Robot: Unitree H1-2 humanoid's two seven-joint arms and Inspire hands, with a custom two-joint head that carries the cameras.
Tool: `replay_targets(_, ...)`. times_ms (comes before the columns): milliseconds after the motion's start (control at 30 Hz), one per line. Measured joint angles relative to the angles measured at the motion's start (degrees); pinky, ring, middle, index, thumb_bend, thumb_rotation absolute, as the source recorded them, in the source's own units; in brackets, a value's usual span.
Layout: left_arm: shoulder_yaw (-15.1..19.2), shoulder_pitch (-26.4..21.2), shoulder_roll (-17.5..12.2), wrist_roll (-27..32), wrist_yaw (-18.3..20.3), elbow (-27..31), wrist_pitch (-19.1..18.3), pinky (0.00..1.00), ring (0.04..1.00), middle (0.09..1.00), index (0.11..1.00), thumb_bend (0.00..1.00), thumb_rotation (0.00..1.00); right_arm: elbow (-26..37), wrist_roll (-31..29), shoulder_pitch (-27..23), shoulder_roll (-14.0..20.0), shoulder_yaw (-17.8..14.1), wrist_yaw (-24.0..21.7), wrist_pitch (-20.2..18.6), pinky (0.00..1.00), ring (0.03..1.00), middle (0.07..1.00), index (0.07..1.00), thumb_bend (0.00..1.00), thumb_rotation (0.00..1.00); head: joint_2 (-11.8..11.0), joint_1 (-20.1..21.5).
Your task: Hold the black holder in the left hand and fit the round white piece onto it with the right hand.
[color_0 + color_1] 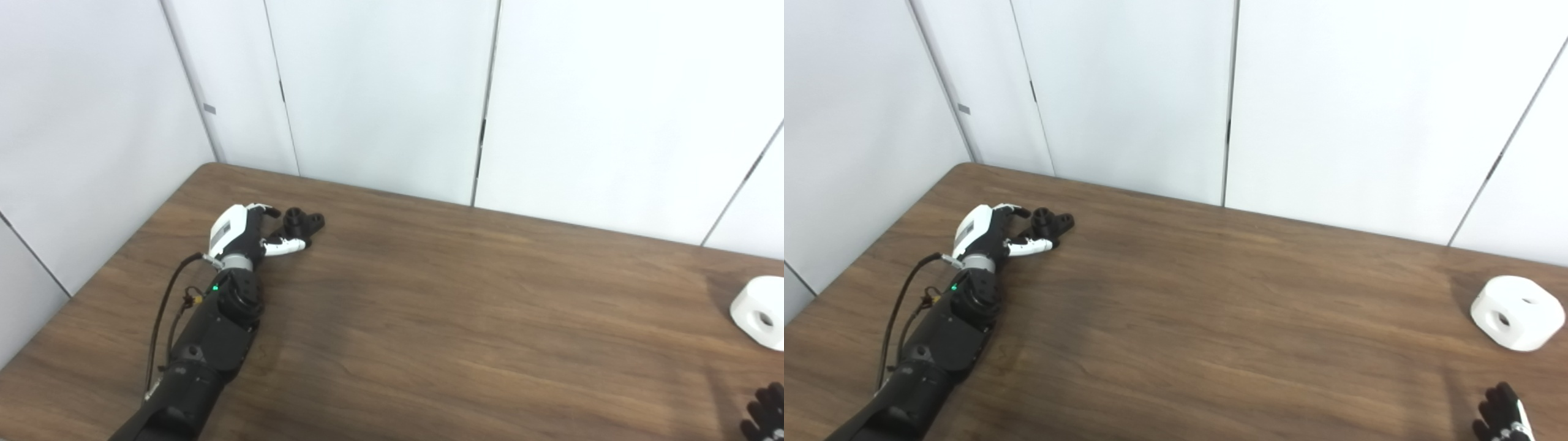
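We note left hand (995,236) open, fingers around black holder (1051,224), not yet gripping. White piece (1516,312) far right, just beyond right hand (1503,416), which isn't holding it; that hand's grip otherwise unclear.

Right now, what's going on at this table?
The left hand is stretched to the far left of the wooden table, fingers around the black holder, which seems to rest on the surface; whether the grip has closed is unclear. The round white piece sits untouched at the right edge. Only the fingertips of the right hand show at the bottom right, nearer than the piece and not touching it.
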State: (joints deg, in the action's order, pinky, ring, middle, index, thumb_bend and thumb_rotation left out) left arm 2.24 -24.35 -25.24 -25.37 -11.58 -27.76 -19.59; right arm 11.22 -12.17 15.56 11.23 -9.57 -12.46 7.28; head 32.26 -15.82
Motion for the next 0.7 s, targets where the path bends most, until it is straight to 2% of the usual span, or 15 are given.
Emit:
replay_targets(267, 0.0, 0.0, -0.1, 0.1, -0.1, 0.0, 0.1, 1.00, 1.000, 0.936, 0.640, 0.87, 0.19, 0.0, 0.4, 0.0, -0.1, 0.0, 0.7, 0.3, 1.00, 1.000, 1.000, 1.000, 0.62, 1.00, 0.1, 0.1)
replay_targets(567, -2.0, 0.0, -1.0, -0.4, -1.2, -0.8, 0.6, 1.00, 0.997, 0.928, 0.618, 0.87, 0.19, 0.0, 1.1, 0.0, 0.0, 0.2, 1.4, 0.6, 1.00, 1.000, 0.999, 1.000, 0.61, 1.00, 0.7, 0.6)
replay_targets(700, -3.3, 0.0, -1.8, -0.6, -1.5, -1.1, 1.1, 1.00, 0.986, 0.919, 0.602, 0.86, 0.16, -0.1, 1.3, 0.0, 0.0, 0.3, 1.5, 1.3, 1.00, 1.000, 1.000, 1.000, 0.62, 1.00, 0.7, 0.6)
